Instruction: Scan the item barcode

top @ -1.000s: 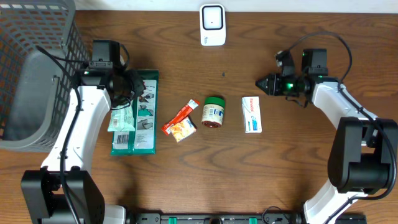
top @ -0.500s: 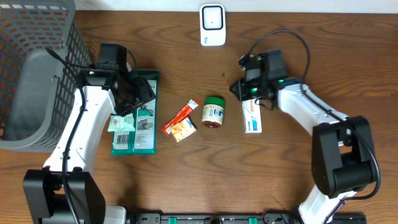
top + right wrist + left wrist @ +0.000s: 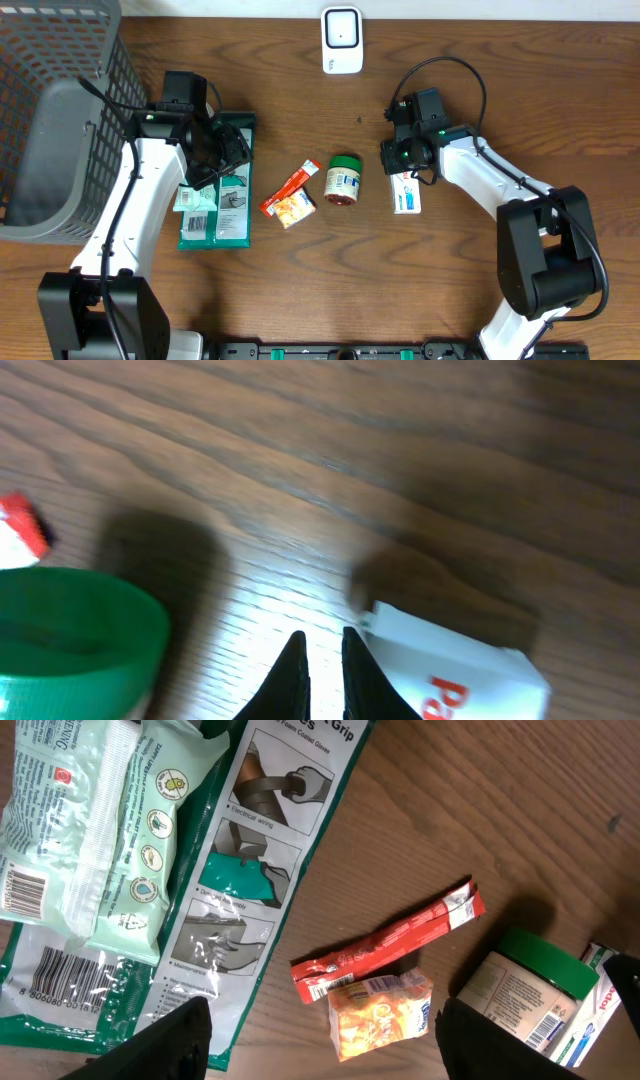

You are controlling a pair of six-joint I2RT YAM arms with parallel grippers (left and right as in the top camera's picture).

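**A:** Over on the right side of the table (image 3: 300,290), what's different from a second ago?

**B:** The right hand (image 3: 393,157) was well out to the side. It has swung in and now sits at the far end of the white box (image 3: 406,190), just beside the green-lidded jar (image 3: 345,178). Its fingers have drawn almost together, leaving only a thin slit with nothing in it. From the wrist camera the tips stand just off the box's corner.

**A:** So the box isn't gripped?

**B:** No. It lies flat on the table, well apart from the scanner (image 3: 341,40) at the far edge. With the fingers that close, I'd say they must part again before they can take it, or else they're there to nudge it.

**A:** And the left hand (image 3: 222,150)?

**B:** A second ago it was closed. Now its fingers stand wide apart above the green pack (image 3: 228,200), holding nothing. The wipes packet (image 3: 197,190) rests on that pack.

**A:** What does that mean for the scan?

**B:** My guess is the box is the item being gone after. Nothing is at the scanner yet.
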